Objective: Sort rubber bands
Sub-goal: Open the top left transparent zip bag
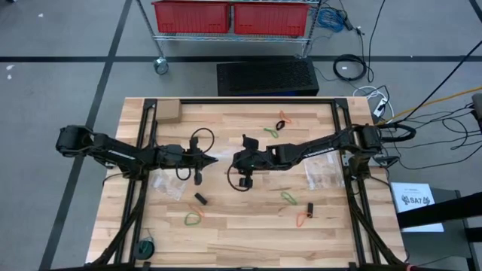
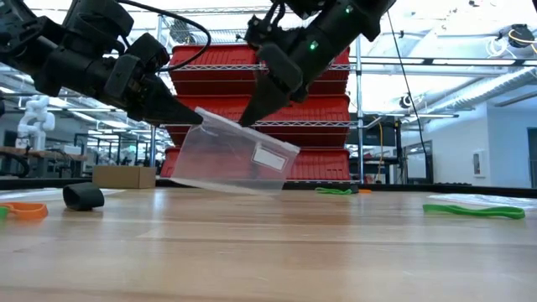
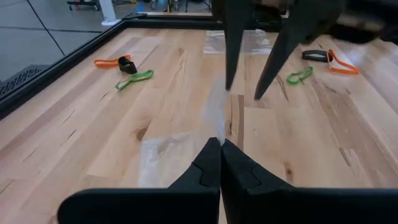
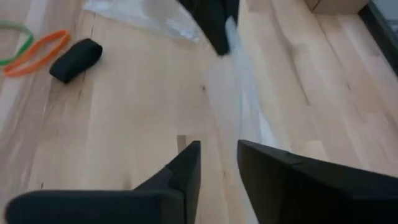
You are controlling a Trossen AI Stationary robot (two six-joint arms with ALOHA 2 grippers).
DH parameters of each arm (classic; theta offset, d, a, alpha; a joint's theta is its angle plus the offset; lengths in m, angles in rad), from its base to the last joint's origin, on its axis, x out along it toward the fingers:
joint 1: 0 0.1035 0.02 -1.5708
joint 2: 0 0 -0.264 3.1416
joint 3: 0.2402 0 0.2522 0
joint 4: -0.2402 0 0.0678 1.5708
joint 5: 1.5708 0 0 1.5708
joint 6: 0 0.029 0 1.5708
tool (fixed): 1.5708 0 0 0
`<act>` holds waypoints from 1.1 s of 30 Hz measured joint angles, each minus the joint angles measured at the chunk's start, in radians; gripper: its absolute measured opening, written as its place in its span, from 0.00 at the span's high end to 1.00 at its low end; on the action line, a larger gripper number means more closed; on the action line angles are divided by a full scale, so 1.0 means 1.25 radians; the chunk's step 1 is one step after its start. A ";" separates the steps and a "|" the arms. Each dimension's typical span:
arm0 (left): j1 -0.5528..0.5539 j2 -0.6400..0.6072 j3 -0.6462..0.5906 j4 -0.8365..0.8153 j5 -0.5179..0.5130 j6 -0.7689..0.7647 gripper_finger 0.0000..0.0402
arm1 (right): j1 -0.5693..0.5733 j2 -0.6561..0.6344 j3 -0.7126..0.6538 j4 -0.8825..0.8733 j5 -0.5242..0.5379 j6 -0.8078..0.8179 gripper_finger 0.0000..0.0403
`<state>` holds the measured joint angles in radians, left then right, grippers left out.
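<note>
A clear plastic zip bag (image 2: 239,155) is held up over the middle of the wooden table (image 1: 248,226), tilted, with its lower edge touching or almost touching the boards. One upper corner of the bag is pinched by the left gripper (image 2: 189,116), whose fingers are pressed together on the plastic; in the left wrist view the two dark fingertips (image 3: 219,163) are seen meeting with the film rising from between them. The right gripper (image 2: 256,109) is placed at the bag's upper edge from the other side, and its fingers (image 4: 186,165) are seen parted by a narrow gap with the bag's edge running between them; whether the plastic is actually touched by them cannot be told. The rubber bands are scattered on the table apart from the bag: a green one with an orange one (image 1: 282,123) at the far side, a green band (image 1: 288,197) and an orange band (image 1: 302,219) beside a small black piece (image 1: 309,208) at the near right, a green band (image 1: 193,219) and another black piece (image 1: 200,199) at the near left. Two further clear bags lie flat, one under the left arm (image 1: 167,185) and one by the right arm (image 1: 324,175). A small cardboard box (image 1: 166,111) sits at the far left corner.
</note>
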<state>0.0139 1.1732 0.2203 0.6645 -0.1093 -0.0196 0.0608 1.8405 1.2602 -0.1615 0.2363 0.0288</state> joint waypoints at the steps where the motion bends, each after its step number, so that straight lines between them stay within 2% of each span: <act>1: 0.000 0.000 0.000 0.000 0.000 0.000 1.00 | 0.000 -0.007 0.000 0.000 0.000 -0.003 0.73; 6: 0.000 0.000 0.000 0.000 0.000 0.000 1.00 | 0.000 -0.035 0.001 -0.006 0.003 -0.019 0.73; 14: 0.000 0.000 0.000 0.000 0.000 0.000 1.00 | 0.003 -0.031 0.001 -0.012 0.056 -0.069 0.98; 33: 0.000 0.000 0.000 0.000 0.000 0.000 1.00 | 0.010 0.031 0.001 0.017 0.106 -0.059 1.00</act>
<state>0.0136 1.1732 0.2203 0.6644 -0.1093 -0.0200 0.0737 1.8795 1.2610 -0.1397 0.3686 -0.0448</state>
